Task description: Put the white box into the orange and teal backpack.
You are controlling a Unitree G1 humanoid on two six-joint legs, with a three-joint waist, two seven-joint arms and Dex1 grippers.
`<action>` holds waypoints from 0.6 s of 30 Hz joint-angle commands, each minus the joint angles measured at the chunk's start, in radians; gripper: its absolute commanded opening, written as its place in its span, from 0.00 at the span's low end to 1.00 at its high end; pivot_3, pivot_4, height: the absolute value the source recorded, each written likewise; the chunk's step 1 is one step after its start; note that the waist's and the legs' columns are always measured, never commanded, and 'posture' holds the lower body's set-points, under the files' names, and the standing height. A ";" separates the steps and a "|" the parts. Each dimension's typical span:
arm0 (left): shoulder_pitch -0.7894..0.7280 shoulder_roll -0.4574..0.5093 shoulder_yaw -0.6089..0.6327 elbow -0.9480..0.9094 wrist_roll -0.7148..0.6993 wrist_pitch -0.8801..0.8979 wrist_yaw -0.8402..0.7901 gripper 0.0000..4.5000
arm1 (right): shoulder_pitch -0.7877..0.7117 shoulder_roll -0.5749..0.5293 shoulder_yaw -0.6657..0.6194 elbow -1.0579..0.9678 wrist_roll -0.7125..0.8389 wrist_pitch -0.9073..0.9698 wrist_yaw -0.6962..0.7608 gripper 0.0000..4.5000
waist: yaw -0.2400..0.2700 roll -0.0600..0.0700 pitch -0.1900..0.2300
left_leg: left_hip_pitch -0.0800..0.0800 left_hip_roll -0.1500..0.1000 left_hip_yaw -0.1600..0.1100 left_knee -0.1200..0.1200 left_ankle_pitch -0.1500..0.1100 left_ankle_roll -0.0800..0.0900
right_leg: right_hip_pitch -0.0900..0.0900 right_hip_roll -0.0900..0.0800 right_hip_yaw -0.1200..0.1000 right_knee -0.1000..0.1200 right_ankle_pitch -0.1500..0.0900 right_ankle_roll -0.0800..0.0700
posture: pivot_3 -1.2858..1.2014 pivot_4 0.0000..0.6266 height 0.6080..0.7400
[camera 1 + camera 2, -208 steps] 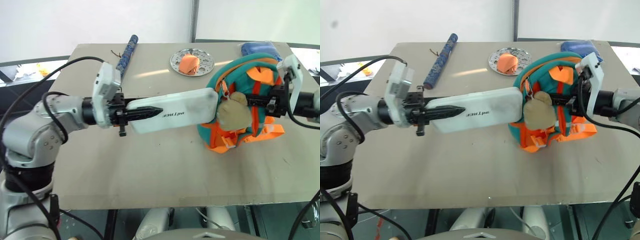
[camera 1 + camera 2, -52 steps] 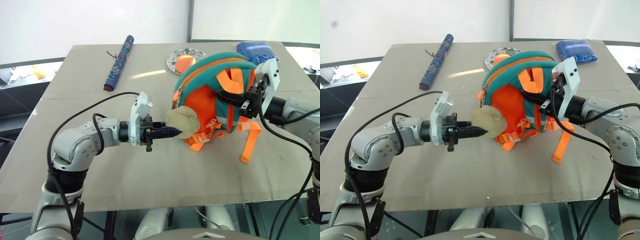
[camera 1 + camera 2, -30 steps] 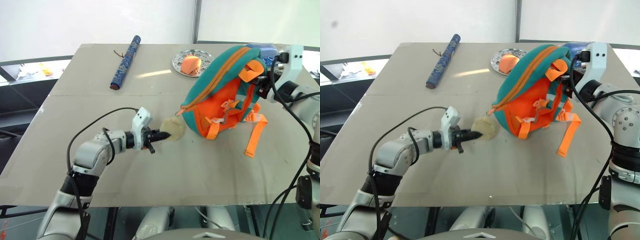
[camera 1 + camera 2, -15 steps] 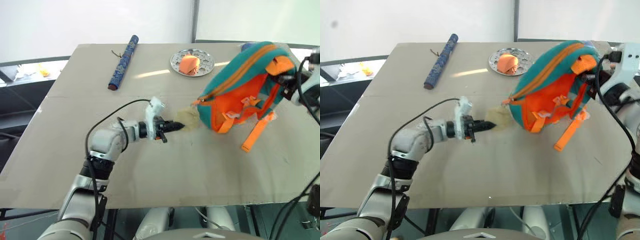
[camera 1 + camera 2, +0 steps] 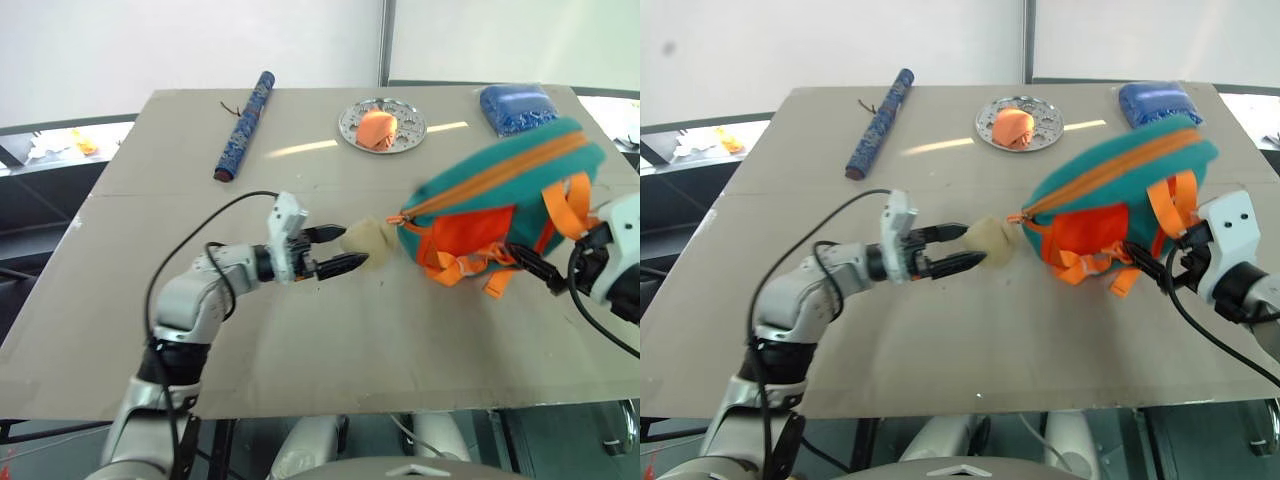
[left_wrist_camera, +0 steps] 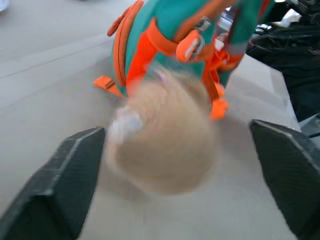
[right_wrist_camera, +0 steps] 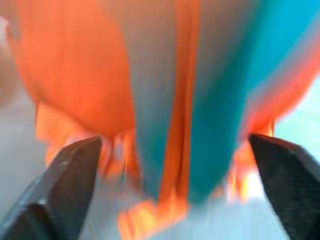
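Left pincer spread around plush charm, mid-desk. Right pincer spread, near desk's right edge, at backpack. White box unseen, judged zipped inside. Step: letting go. Next: draw both arms clear. Far edge: plate, pouch.

- The near half of the table, along the bottom of the frame, is bare and open to a hand.
- The backpack fills the right-centre, its plush charm at its left end, between the spread fingers of the left gripper.
- Upper left, a rolled blue tube lies lengthwise.
- Top centre stands a metal plate; upper right, a blue pouch.
- Bare table lies between tube and plate.
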 commanded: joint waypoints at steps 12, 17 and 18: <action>0.426 0.141 0.290 -0.244 -0.021 -0.109 0.000 1.00 | 0.426 0.047 -0.407 -0.087 -0.037 -0.196 0.367 0.99 | -0.001 0.000 0.000 | 0.003 0.002 0.002 -0.002 0.000 0.000 | 0.001 0.001 0.002 0.000 0.000 0.000 | 0.52 0.24 0.93; 0.570 0.160 0.384 -0.262 -0.010 -0.159 -0.014 1.00 | 0.488 0.057 -0.448 -0.025 -0.108 -0.277 0.428 0.99 | 0.002 0.000 0.000 | 0.003 0.003 0.004 -0.002 -0.001 0.000 | 0.002 0.002 0.002 0.000 -0.001 0.000 | 0.52 0.24 0.93; 0.586 0.155 0.391 -0.262 -0.006 -0.174 -0.012 1.00 | 0.493 0.054 -0.446 -0.011 -0.119 -0.290 0.440 0.99 | 0.003 0.000 0.000 | 0.003 0.003 0.004 -0.002 -0.001 0.001 | 0.002 0.001 0.002 0.000 -0.001 0.000 | 0.52 0.24 0.93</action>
